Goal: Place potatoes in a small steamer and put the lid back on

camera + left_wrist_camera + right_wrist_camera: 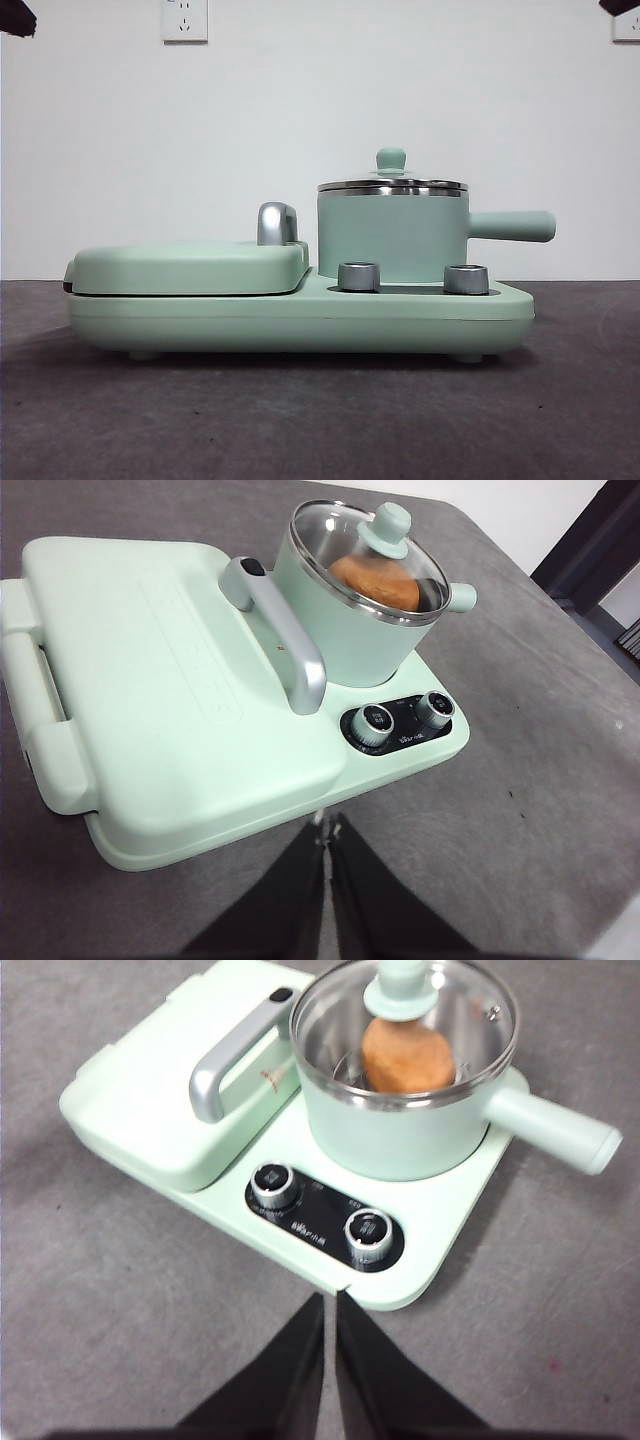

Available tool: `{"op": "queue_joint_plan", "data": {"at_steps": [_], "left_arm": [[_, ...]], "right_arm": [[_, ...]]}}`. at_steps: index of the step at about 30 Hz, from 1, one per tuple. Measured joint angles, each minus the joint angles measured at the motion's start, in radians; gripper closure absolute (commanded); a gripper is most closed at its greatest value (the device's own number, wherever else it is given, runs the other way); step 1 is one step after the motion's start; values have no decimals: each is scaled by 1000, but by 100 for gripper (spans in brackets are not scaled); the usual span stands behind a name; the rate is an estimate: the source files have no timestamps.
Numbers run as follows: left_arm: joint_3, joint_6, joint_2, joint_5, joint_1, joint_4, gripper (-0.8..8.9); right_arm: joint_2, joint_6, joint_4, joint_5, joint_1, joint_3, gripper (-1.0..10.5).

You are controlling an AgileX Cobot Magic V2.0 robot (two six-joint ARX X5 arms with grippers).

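You have the dark grey table [320, 420] carrying one big mint-green cooker base [300, 315], and everything else sits on that. Its flat griddle lid [150, 680] covers the wider half, with the chrome handle [290, 640] arching up between it and the small steamer [392, 235] — that handle stands right beside the pot's wall. The small steamer sits on the base behind the two steel dials [320, 1215], its straight side handle [555, 1130] pointing out past the base's edge. The lid [400, 1030] is seated on the steamer's steel rim, knob [390, 158] upright on top. Through the glass you can see the potatoes [405, 1058] — one orange-brown crusty lump resting inside the pot. On the wall behind, a white socket [184, 20] shows. Both arms hang back over the table, clear of the cooker: the left gripper [328, 830] has its jaws pressed together on nothing, and the right gripper [330, 1305] likewise, closed and empty.
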Motion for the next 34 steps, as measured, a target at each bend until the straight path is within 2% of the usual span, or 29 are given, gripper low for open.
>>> {"op": "queue_joint_plan", "data": {"at_steps": [9, 12, 17, 23, 27, 34], "left_arm": [[-2, 6, -18, 0, 0, -1, 807], [-26, 71, -67, -21, 4, 26, 807], [-218, 146, -208, -167, 76, 203, 807], [-465, 153, -414, -350, 177, 340, 807], [-575, 149, -527, -380, 229, 389, 807], [-677, 146, -583, -380, 246, 420, 807]], "right_arm": [[-3, 0, 5, 0, 0, 0, 931], [-3, 0, 5, 0, 0, 0, 931], [-3, 0, 5, 0, 0, 0, 931], [-3, 0, 6, 0, 0, 0, 931], [-3, 0, 6, 0, 0, 0, 931], [-4, 0, 6, 0, 0, 0, 931]]}}
